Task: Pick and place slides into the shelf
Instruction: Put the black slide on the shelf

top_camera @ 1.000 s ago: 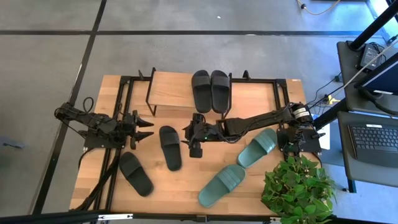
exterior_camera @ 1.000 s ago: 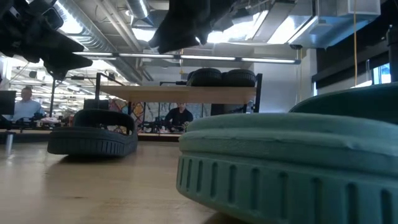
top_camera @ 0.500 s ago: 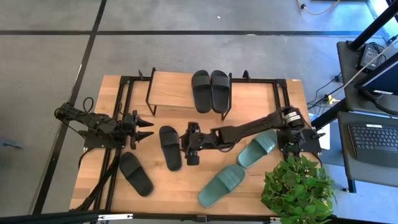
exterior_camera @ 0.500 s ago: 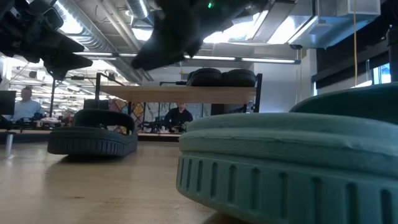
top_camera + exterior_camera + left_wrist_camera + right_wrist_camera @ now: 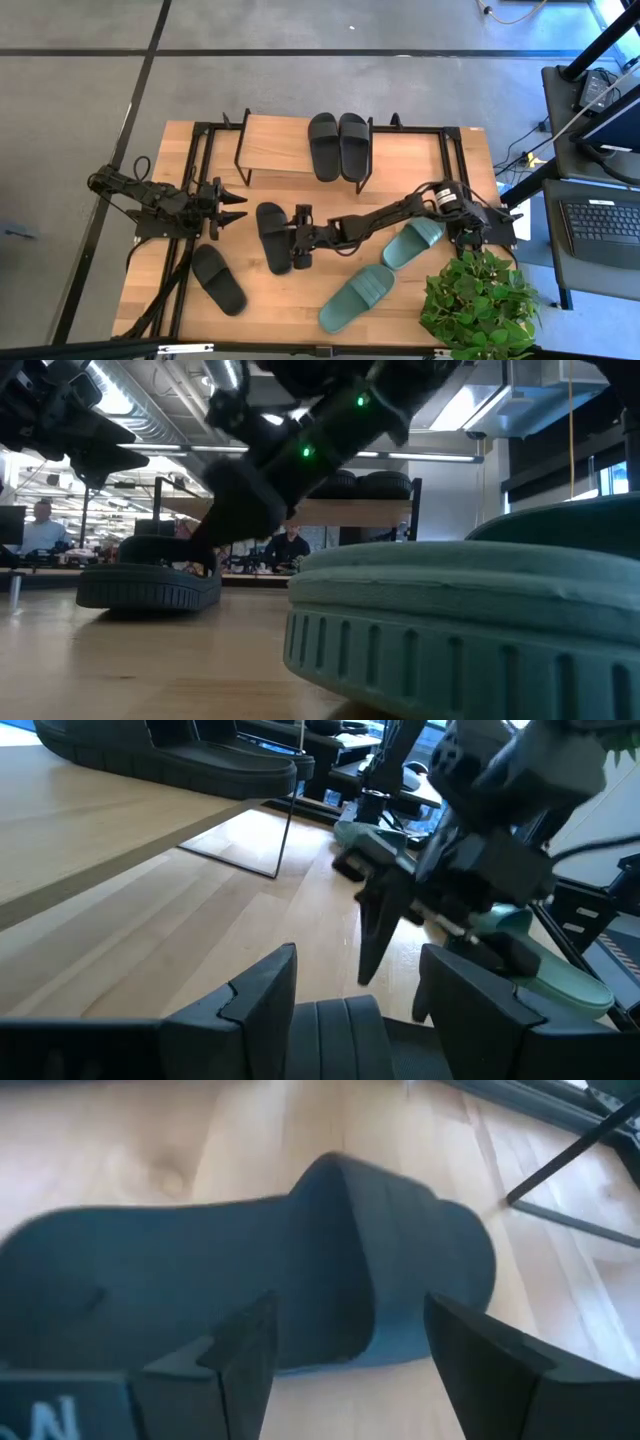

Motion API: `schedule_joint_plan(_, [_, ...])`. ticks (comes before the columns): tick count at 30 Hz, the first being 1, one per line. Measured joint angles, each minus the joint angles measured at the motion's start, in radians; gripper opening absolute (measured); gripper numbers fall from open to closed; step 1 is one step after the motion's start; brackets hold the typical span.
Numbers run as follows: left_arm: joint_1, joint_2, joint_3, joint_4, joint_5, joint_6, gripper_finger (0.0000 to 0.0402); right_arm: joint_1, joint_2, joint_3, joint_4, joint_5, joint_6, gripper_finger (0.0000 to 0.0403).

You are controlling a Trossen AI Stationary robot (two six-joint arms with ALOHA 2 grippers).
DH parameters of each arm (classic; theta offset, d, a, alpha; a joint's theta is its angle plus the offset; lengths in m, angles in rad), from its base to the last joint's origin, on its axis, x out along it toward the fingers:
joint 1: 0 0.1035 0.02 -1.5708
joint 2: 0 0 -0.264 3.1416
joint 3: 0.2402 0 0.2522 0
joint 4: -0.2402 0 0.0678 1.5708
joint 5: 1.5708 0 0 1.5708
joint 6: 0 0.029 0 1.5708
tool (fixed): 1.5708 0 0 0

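A black slide (image 5: 272, 237) lies sole down at the table's middle; it also shows in the right wrist view (image 5: 330, 1250) and the low view (image 5: 150, 582). My right gripper (image 5: 288, 241) is open just right of it and low over it, its fingers (image 5: 245, 1355) spread above the slide's strap end; no touch shows. My left gripper (image 5: 240, 207) is open and empty at the table's left. Two black slides (image 5: 338, 146) rest side by side on the shelf (image 5: 275, 145). Another black slide (image 5: 218, 279) and two green slides (image 5: 413, 243) (image 5: 357, 297) lie on the table.
A potted plant (image 5: 478, 300) stands at the table's near right corner. Black metal frames (image 5: 195, 190) run along the table's left and far sides. A green slide (image 5: 470, 620) fills the low view's foreground. People sit at desks in the room behind (image 5: 290, 545).
My right gripper has gone toward the table's left edge and down, from beside the shelf's near edge to the black slide in the middle. The slides have stayed where they were.
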Motion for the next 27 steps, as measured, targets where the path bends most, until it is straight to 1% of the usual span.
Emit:
schedule_joint_plan(9, [0.000, 0.000, 0.000, 0.000, 0.000, 0.000, 0.0204, -0.006, 0.039, 0.000, 0.061, 0.044, 0.002, 0.0244])
schedule_joint_plan(12, [0.000, 0.000, 0.000, 0.000, 0.000, 0.000, 0.0204, -0.016, 0.039, 0.000, 0.067, 0.089, 0.002, 0.0237])
schedule_joint_plan(14, [0.000, 0.000, 0.000, 0.000, 0.000, -0.001, 0.0204, -0.027, 0.040, 0.000, 0.066, 0.099, 0.008, 0.0226])
schedule_joint_plan(18, [0.000, 0.000, 0.000, 0.000, 0.000, -0.001, 0.0204, -0.048, 0.040, 0.000, 0.063, 0.098, 0.051, 0.0199])
schedule_joint_plan(23, [0.000, 0.000, 0.000, 0.000, 0.000, -0.002, 0.0204, -0.062, 0.040, 0.000, 0.062, 0.097, 0.051, 0.0172])
schedule_joint_plan(24, [0.000, 0.000, 0.000, 0.000, 0.000, -0.002, 0.0204, -0.065, 0.040, 0.000, 0.061, 0.090, 0.051, 0.0168])
schedule_joint_plan(27, [0.000, 0.000, 0.000, 0.000, 0.000, -0.002, 0.0204, -0.073, 0.040, 0.000, 0.062, 0.023, 0.051, 0.0156])
